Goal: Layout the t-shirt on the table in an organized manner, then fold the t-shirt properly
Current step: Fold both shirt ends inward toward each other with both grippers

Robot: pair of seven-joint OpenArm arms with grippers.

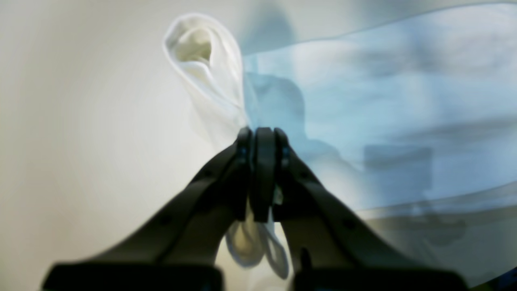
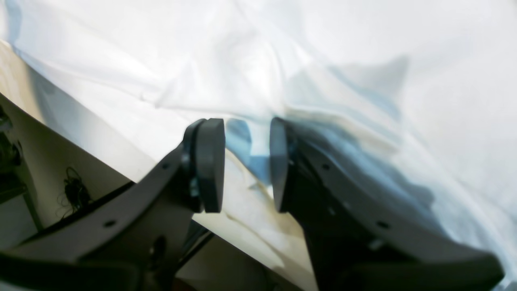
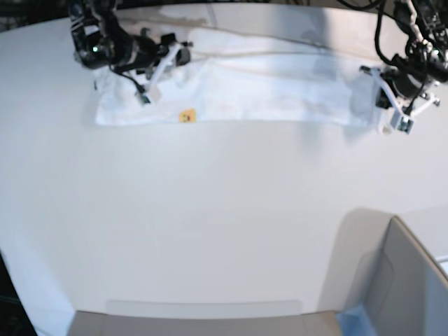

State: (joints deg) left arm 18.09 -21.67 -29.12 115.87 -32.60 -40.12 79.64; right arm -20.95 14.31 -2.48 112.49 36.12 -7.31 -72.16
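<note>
Base overhead; wrist views close on t-shirt (image 3: 231,91).

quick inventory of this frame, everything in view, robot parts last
t-shirt: 1, white, stretched in a long band along the far part of the table, a small yellow-orange patch near its front edge
table: 1, white, fills most of the base view, curved far edge
grey box: 1, grey, near corner of the table on the base view's right
left gripper: 1, black, base view's right end of the t-shirt, shut on a pinch of its cloth
right gripper: 1, black, base view's left end of the t-shirt, jaws apart over the cloth near the table's edge, gripping nothing that shows
</note>
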